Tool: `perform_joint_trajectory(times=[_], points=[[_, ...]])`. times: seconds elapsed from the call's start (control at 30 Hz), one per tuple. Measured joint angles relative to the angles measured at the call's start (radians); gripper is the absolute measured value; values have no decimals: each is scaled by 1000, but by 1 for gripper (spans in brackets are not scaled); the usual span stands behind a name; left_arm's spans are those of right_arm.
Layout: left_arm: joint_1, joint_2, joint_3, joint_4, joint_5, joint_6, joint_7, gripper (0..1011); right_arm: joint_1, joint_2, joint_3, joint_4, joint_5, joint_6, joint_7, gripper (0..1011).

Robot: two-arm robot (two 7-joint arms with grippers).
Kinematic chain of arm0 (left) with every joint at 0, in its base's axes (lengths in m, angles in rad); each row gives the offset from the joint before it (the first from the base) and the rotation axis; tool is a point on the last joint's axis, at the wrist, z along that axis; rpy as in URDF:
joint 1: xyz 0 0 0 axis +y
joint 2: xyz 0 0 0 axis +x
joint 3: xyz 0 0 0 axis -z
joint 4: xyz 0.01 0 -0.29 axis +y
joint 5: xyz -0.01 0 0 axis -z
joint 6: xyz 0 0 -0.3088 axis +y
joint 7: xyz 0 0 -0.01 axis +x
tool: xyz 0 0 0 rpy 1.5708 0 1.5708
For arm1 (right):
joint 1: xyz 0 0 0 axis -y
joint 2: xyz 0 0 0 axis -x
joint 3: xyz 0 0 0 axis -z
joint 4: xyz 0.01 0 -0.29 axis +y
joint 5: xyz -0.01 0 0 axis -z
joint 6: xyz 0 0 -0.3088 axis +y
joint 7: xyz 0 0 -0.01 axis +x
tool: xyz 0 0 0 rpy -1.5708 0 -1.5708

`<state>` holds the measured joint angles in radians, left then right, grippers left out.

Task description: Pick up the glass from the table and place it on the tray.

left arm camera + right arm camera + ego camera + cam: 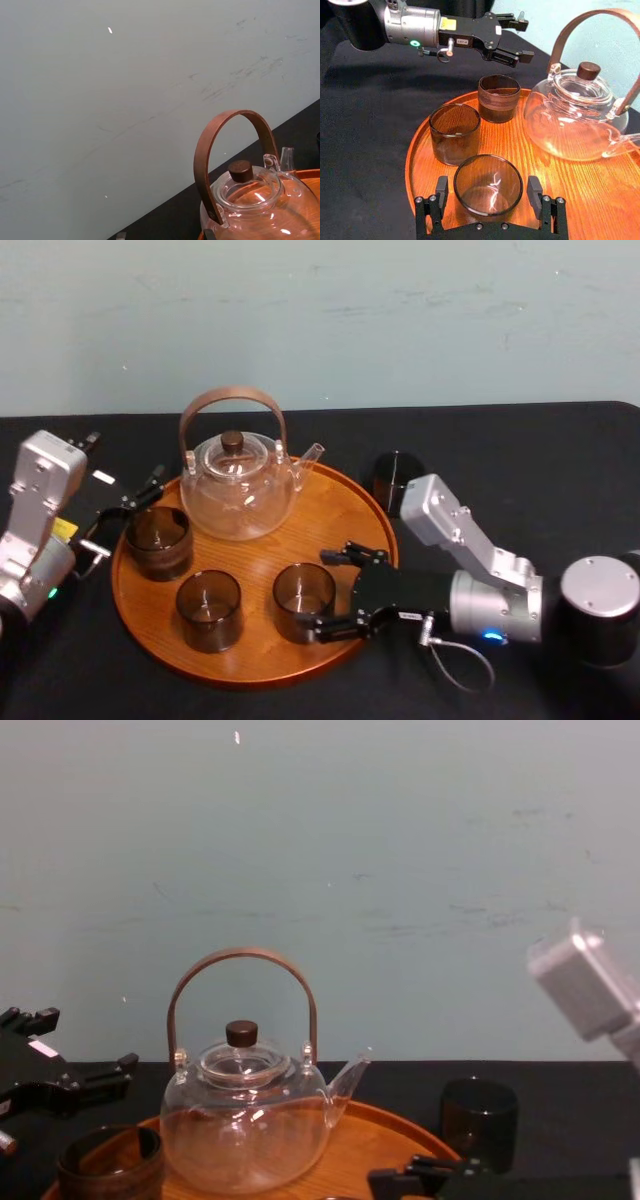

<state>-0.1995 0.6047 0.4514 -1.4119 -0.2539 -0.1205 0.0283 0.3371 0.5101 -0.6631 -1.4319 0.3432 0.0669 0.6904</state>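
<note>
The round wooden tray (345,525) lies on the black table (520,450). One dark glass (303,602) stands upright on the tray's front right part. My right gripper (318,592) straddles it, open, and in the right wrist view both fingers (441,192) stand just clear of that glass (487,186). Two more glasses (209,608) (159,540) stand on the tray. Another dark glass (398,480) sits on the table behind the tray's right rim. At the tray's left edge my left gripper (122,518) is open and holds nothing.
A clear glass teapot (238,485) with a brown arched handle stands at the back of the tray. Black cloth lies bare to the right of the tray and in front of it. A pale wall (400,870) rises behind the table.
</note>
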Motion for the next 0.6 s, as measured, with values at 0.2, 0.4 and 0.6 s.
perform_joint_trajectory(times=[0.2,0.4,0.6], points=[[0,0,0,0,0,0,0,1001,-28,47,23,-42,30,-9,17,1002],[0,0,0,0,0,0,0,1001,-68,105,51,-95,54,-26,22,1002],[0,0,0,0,0,0,0,1001,-119,161,90,-143,82,-49,16,1002]])
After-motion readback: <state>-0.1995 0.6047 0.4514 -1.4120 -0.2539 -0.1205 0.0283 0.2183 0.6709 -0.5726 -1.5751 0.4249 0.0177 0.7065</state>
